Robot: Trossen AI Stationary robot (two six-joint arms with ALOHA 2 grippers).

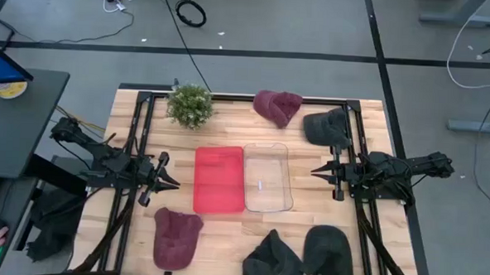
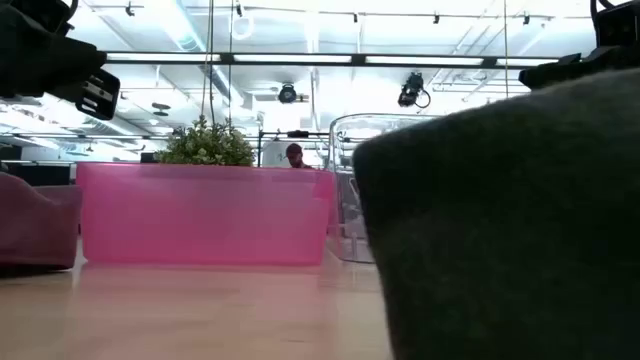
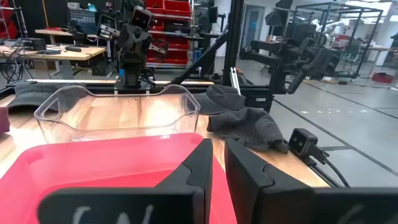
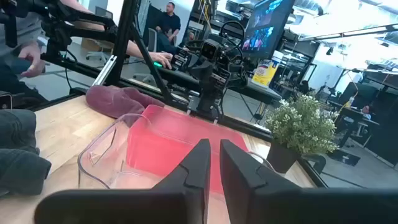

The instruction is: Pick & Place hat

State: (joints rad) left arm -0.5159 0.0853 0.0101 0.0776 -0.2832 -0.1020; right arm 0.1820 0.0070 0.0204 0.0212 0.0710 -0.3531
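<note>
High view shows 5 hats around 2 bins: a maroon hat (image 1: 177, 236) near the front left, another maroon hat (image 1: 278, 106) at the back, 3 dark grey hats elsewhere. Between them sit the red bin (image 1: 219, 179) and clear bin (image 1: 267, 178). Left gripper (image 1: 167, 184) and right gripper (image 1: 318, 170) hover nearly clenched, grasping nothing.

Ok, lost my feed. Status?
Left gripper and right gripper shut, empty, flanking bins. Hats untouched; nearest maroon hat. Nothing blocking red bin.
</note>
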